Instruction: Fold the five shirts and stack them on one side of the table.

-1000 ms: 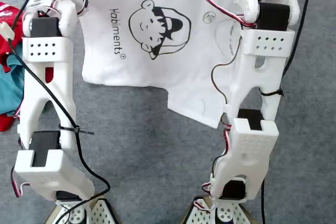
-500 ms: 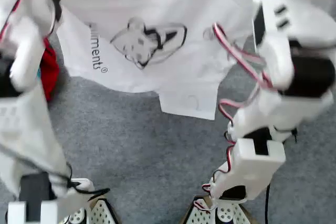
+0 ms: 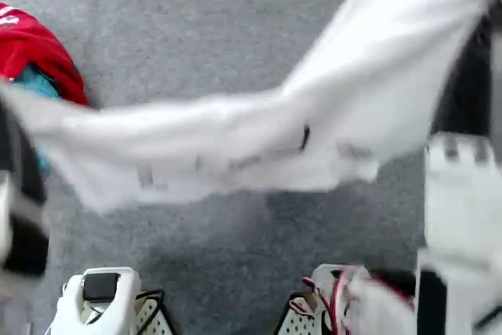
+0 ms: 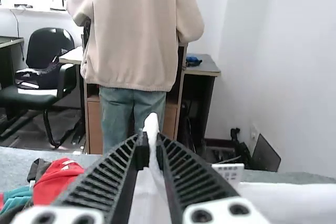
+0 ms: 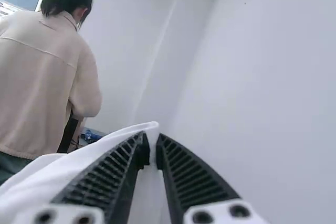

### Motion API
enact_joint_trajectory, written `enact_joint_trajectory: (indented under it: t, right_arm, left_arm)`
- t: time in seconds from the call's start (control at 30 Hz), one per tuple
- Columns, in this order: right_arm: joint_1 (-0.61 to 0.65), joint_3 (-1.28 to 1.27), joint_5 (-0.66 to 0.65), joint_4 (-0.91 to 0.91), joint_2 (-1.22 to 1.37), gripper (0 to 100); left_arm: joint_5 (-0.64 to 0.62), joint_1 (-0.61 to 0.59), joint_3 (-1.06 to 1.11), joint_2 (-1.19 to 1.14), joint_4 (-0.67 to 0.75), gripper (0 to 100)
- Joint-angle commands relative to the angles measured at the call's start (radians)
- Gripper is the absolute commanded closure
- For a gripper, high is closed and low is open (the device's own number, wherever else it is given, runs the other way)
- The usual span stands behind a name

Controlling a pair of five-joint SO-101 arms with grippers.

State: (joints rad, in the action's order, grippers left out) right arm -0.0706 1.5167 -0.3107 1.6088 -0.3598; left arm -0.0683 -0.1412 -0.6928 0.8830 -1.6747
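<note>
A white shirt (image 3: 259, 143) hangs stretched in the air across the grey table (image 3: 235, 45), held up at both ends. My left gripper (image 4: 150, 150) is shut on one edge of the white shirt (image 4: 152, 129), raised and pointing out at the room. My right gripper (image 5: 150, 148) is shut on another edge of the white shirt (image 5: 68, 169), tilted up toward a wall. A red shirt (image 3: 35, 49) and a teal shirt (image 3: 35, 88) lie bunched at the table's left side.
Both arm bases (image 3: 98, 304) sit at the table's near edge. The right arm (image 3: 459, 225) rises at the right side. Grey table surface lies bare under the lifted shirt.
Both arms have swung up and raised the white shirt higher; its printed front no longer faces the camera and it now hangs as a stretched band.
</note>
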Motion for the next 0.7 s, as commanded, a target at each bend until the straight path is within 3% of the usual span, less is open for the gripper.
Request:
enact_joint_trajectory:
  t: [0.0,0.23,0.4,0.67]
  right_arm:
    - [-0.009,-0.143,0.005,-0.072,-0.114,98.4]
    - [-0.009,-0.406,0.005,-0.296,-0.306,98.4]
    - [-0.011,-0.473,0.003,-0.361,-0.361,98.4]
    - [-0.011,-0.476,0.002,-0.367,-0.361,98.4]
  left_arm:
    - [-0.003,-0.007,-0.016,0.066,-0.014,97]
    - [-0.008,-0.058,-0.015,0.109,-0.069,97]
    - [-0.009,-0.097,0.035,0.127,-0.086,97]
    - [-0.002,-0.091,0.36,0.281,-0.081,97]
